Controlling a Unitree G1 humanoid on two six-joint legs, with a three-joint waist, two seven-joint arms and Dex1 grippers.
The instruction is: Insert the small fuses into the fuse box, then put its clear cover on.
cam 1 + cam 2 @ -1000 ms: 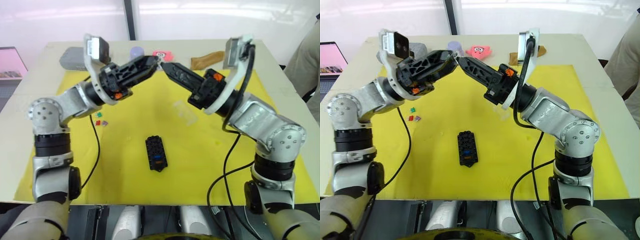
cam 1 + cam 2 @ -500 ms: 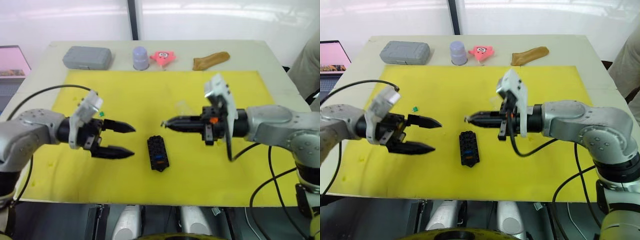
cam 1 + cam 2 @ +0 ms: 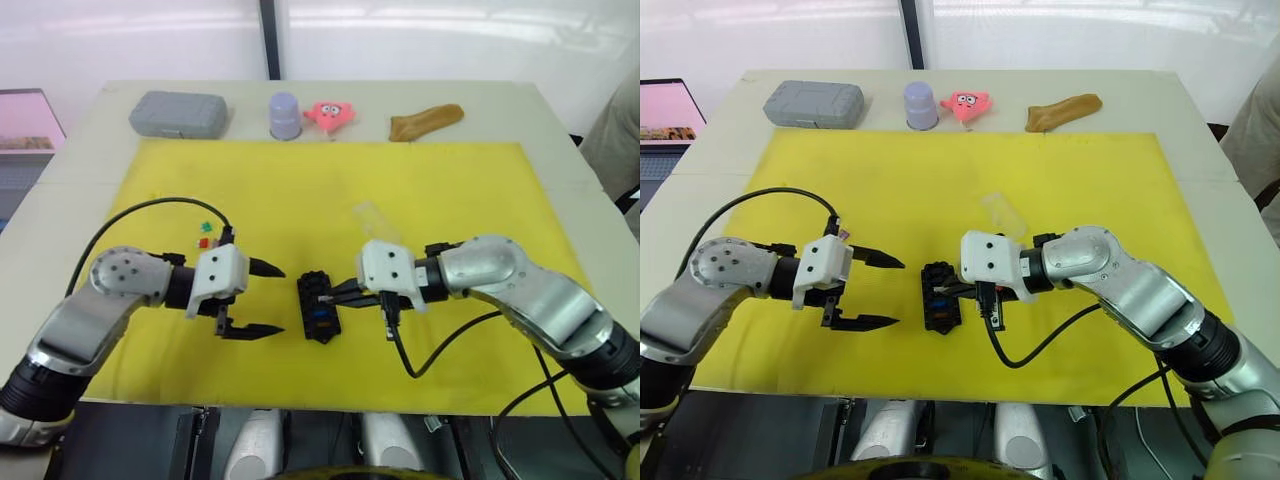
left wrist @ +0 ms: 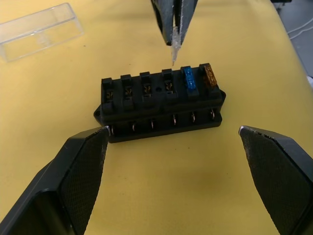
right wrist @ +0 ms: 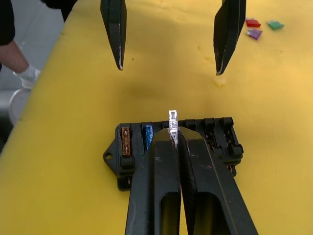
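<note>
Pinching a pale fuse (image 5: 172, 119) between closed fingers, the right gripper (image 3: 325, 297) holds it just over the fuse box (image 3: 317, 306), which sits mid-mat with blue and orange fuses already seated at one end. Opposite, the left gripper (image 3: 262, 298) gapes wide just beside the box, not touching it. Open yellow mat (image 3: 450, 180) surrounds them; the clear cover (image 3: 376, 215) lies near, behind the box, and three loose fuses (image 3: 206, 236) lie close together.

The black fuse box (image 4: 161, 105) lies on the yellow mat (image 4: 161, 186), just beyond the two wide-apart fingers (image 4: 80, 176) of the left gripper (image 4: 176, 178). A blue fuse (image 4: 189, 80) and an orange-brown one (image 4: 210, 77) sit at its three-o'clock end. At twelve o'clock, the right gripper (image 4: 174, 43) pinches what seems a pale fuse (image 4: 174, 53). The clear cover (image 4: 40, 30) lies at ten o'clock.
</note>
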